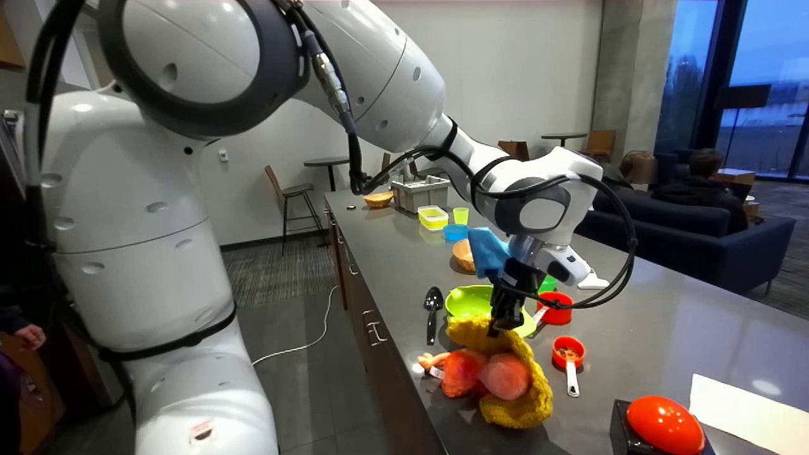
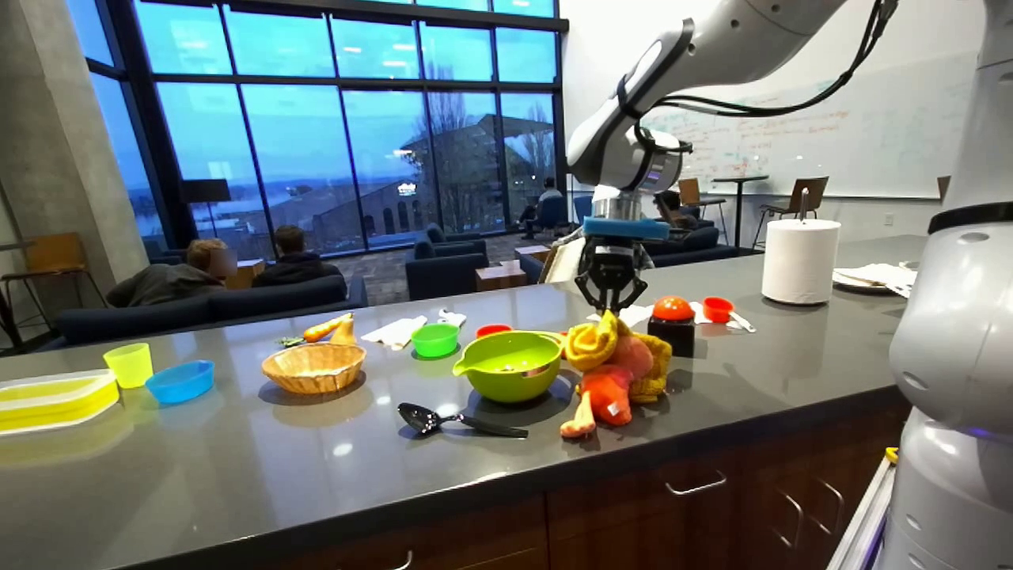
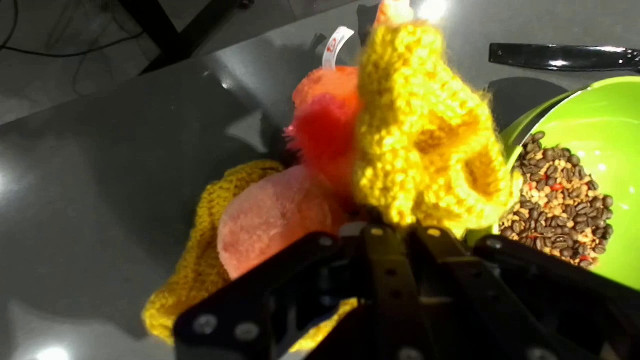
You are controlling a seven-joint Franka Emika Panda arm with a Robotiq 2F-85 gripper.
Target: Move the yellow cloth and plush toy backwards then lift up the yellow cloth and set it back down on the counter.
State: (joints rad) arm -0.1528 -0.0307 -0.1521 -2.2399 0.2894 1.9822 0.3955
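Note:
The yellow knitted cloth shows in both exterior views (image 1: 529,407) (image 2: 593,344) and in the wrist view (image 3: 400,115). It is bunched up around the plush toy on the grey counter (image 1: 385,272). The red, orange and pink plush toy (image 1: 463,371) (image 2: 608,396) (image 3: 272,217) lies partly under and inside the cloth. My gripper (image 1: 496,331) (image 2: 609,309) (image 3: 405,232) points down, its fingers nearly together on a raised fold of the cloth. Part of the cloth stays low beside the toy. The fingertips' pads are hidden in the wrist view.
A green bowl (image 2: 506,360) holding beans stands right beside the cloth. A black spoon (image 2: 459,421) lies near the counter edge. A red measuring cup (image 1: 569,354) and a red button on a black box (image 1: 667,424) are nearby. A wicker basket (image 2: 313,368) stands farther along.

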